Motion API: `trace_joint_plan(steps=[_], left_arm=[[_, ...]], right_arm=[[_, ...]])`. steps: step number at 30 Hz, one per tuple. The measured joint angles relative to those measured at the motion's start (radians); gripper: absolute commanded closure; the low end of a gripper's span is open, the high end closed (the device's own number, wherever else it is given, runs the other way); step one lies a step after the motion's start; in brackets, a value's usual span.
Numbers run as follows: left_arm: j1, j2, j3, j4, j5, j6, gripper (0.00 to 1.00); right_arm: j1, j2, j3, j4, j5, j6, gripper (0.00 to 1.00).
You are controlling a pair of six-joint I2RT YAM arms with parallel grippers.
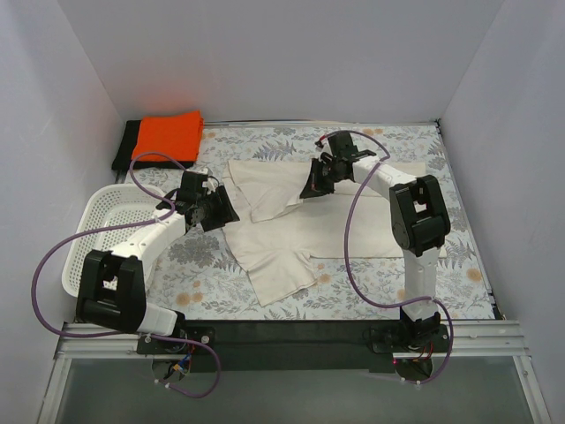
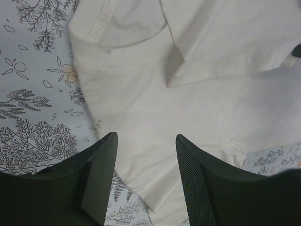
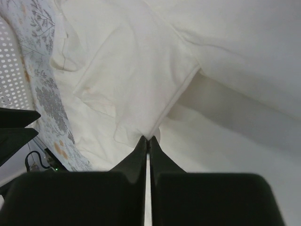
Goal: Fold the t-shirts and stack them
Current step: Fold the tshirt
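A cream t-shirt [image 1: 291,238] lies partly folded on the flower-print tablecloth. My right gripper [image 1: 309,189] is shut on a hemmed edge of the cream shirt's folded-over flap, which shows in the right wrist view [image 3: 131,70] with the jaws [image 3: 148,138] pinched together on the cloth. My left gripper [image 1: 227,212] is open and empty, hovering over the shirt's left edge near the collar; its jaws [image 2: 146,139] stand wide apart above the fabric [image 2: 188,108]. A folded orange t-shirt [image 1: 168,134] lies on a black t-shirt [image 1: 125,148] at the back left corner.
A white perforated basket [image 1: 93,230] stands at the left of the table, beside the left arm; its wall shows in the right wrist view [image 3: 11,70]. White walls close in the table on three sides. Purple cables loop off both arms.
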State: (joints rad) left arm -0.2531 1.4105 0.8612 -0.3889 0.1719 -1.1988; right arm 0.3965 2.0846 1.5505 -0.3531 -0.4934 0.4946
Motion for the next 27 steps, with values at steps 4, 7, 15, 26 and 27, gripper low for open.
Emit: trace_joint_plan(steps=[4,7,15,26,27], left_arm=[[0.0,0.008,0.0,0.0,0.001,-0.011,0.48],[0.0,0.014,0.0,0.001,0.008,-0.022,0.44],[-0.02,0.081,0.01,0.056,0.045,-0.073,0.39],[-0.05,0.257,0.098,0.156,0.074,-0.114,0.45],[-0.051,0.269,0.105,0.162,0.074,-0.115,0.47]], right_arm=[[-0.005,0.017,0.0,-0.066,0.006,-0.032,0.93],[-0.006,0.047,0.0,-0.095,0.006,-0.049,0.85],[-0.009,0.069,-0.01,-0.101,0.006,-0.083,0.64],[-0.011,0.039,-0.079,-0.02,-0.009,-0.083,0.73],[-0.012,0.039,-0.082,-0.017,-0.01,-0.084,0.75]])
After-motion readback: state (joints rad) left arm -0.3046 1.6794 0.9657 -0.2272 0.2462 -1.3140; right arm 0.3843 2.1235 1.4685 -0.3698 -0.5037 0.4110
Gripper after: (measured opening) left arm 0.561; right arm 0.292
